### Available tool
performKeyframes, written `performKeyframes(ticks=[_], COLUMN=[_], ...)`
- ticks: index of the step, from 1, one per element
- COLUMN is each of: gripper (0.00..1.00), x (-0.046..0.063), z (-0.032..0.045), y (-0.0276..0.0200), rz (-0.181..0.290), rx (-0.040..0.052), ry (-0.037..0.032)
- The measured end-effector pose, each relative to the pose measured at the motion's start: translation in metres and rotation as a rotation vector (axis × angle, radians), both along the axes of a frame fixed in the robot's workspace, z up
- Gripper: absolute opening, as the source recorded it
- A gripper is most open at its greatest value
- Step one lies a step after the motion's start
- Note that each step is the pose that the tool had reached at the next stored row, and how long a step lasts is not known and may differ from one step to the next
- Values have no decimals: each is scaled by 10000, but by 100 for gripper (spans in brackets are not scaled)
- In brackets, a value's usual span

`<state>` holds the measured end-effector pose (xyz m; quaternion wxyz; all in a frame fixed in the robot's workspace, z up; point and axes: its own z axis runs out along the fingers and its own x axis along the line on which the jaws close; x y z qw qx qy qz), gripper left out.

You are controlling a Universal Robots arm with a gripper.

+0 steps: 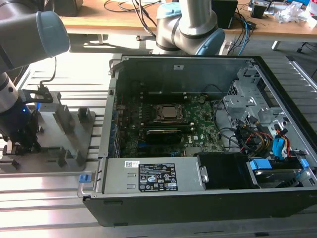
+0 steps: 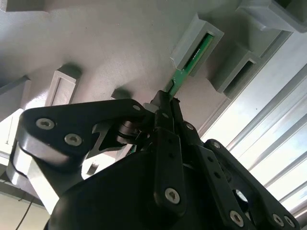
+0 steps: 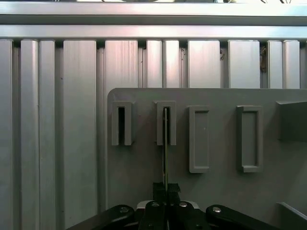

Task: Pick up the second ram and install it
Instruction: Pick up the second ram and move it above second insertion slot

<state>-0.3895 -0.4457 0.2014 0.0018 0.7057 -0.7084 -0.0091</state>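
The second ram is a thin green stick with its far end inside a slotted grey holder block. In the first wrist view the second ram appears edge-on, running from a slot down to the fingers. My gripper is shut on the stick's near end, with the black fingertips pressed against both faces. In the exterior view my gripper hangs low over the grey holder plate, at that view's left, well apart from the open computer case.
The green motherboard with its CPU socket lies inside the case. Several other grey holder blocks stand on the plate, one empty slot beside the stick's. Ribbed aluminium table surrounds the plate. A second arm's base stands behind the case.
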Motion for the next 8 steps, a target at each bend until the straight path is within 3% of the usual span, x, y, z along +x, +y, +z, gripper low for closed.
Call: performKeyframes(ticks=[8], gripper=[13], x=[0], z=[0], y=[0], rz=[0], rx=[-15], ry=[0])
